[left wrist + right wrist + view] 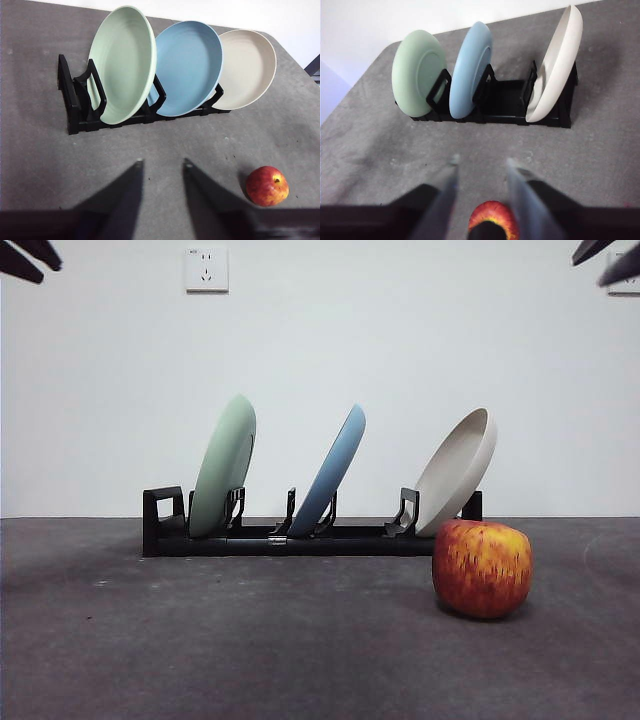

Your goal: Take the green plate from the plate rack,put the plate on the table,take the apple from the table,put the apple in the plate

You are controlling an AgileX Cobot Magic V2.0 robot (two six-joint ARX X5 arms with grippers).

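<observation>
Sage-green plate (125, 62) upright in plate rack (75, 107): stiff, light, matte, breakable. I'd pinch top rim. My left pincer (161, 162) and right pincer (481, 161) released, empty.

Leaning in the middle slot, a light blue plate (333, 468) (187, 67) (469, 69), tilted the same way as its neighbours. Propped at the far end, a cream-white bowl-like dish (458, 470) (246, 61) (556, 67), hollow side turned toward the blue one. High on the white wall (400, 340), a white power socket (206, 269)
</observation>
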